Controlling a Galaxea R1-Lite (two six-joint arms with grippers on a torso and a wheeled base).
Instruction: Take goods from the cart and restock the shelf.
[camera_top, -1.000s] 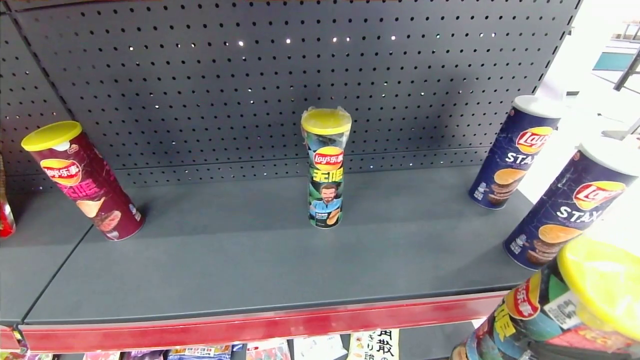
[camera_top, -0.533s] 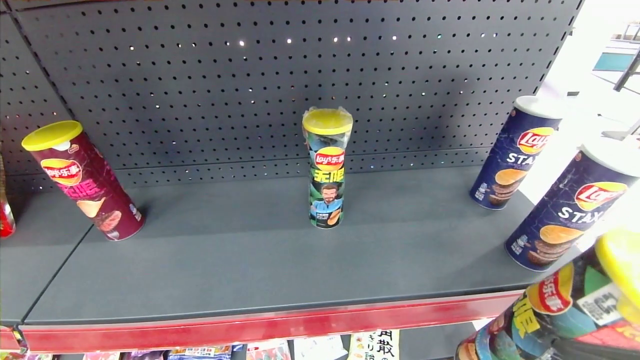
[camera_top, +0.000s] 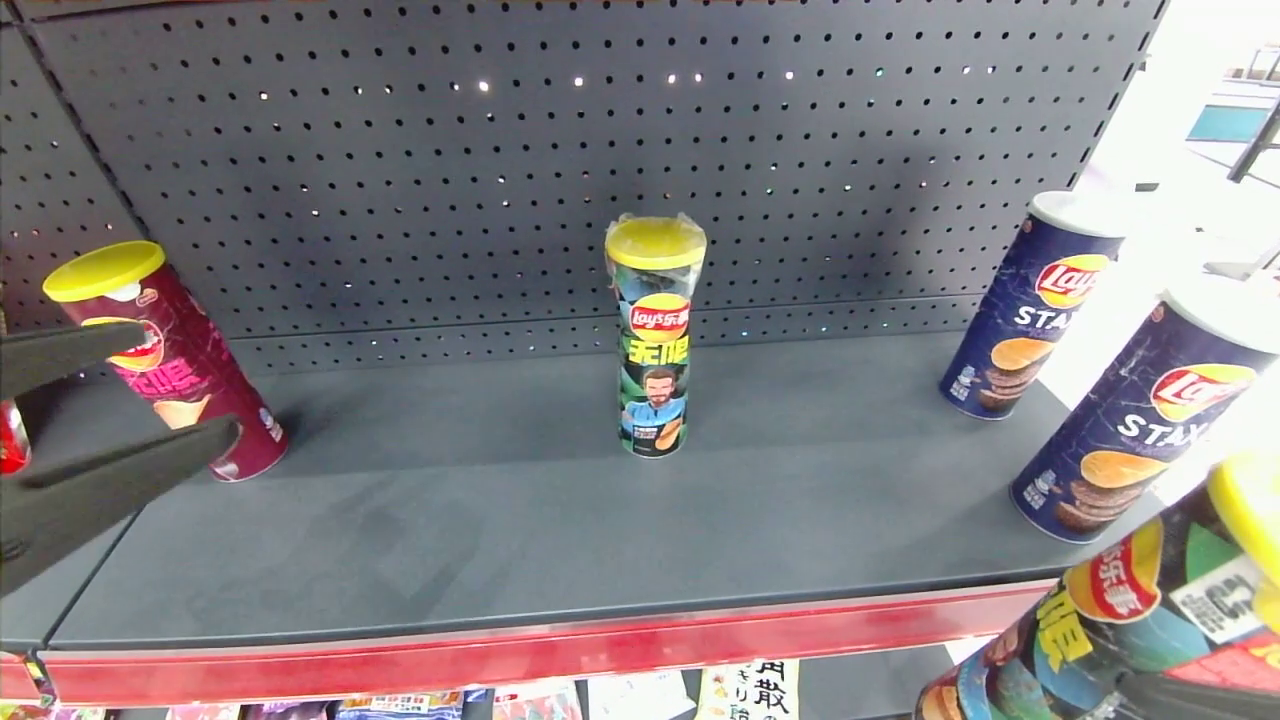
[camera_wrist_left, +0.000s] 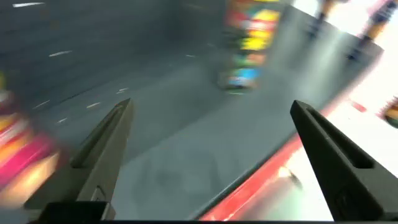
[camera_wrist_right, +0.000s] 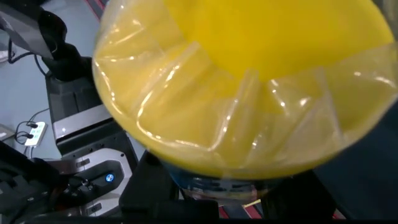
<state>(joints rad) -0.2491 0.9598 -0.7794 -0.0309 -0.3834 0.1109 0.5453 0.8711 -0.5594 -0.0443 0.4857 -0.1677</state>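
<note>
Grey metal shelf (camera_top: 500, 540) with a red front strip (camera_top: 500, 655) and a dark pegboard back (camera_top: 500, 170), that's the scene from the head view. Four chip cans stand upright on it. The maroon can (camera_top: 175, 375) with a yellow top is over at 9 o'clock. The middle can (camera_top: 655, 340) has green and blue print and a yellow top, and it stands dead centre, close to the pegboard. At 3 o'clock are the rear navy can (camera_top: 1025, 305) and the front navy can (camera_top: 1130, 420), both white-topped, with the front one nearer the strip. All four are well apart from each other.

The left gripper (camera_top: 185, 385) comes in at 9 o'clock with its fingers spread wide and nothing between them. They cross in front of the maroon can, and I honestly can't tell if anything touches. In the left wrist view, the same gripper (camera_wrist_left: 211, 106) is just as wide, with bare shelf board between the fingers and the middle can (camera_wrist_left: 245, 50) a blur farther off.

Down at 5 o'clock is the held can (camera_top: 1110, 620), same print as the middle one. It's tilted over and nearer the camera than the red strip, so not on the shelf. The right gripper (camera_top: 1180, 700) is clamped around it below the lid. The right wrist view looks down on its yellow lid (camera_wrist_right: 249, 81), which is wrapped in crinkly clear film
</note>
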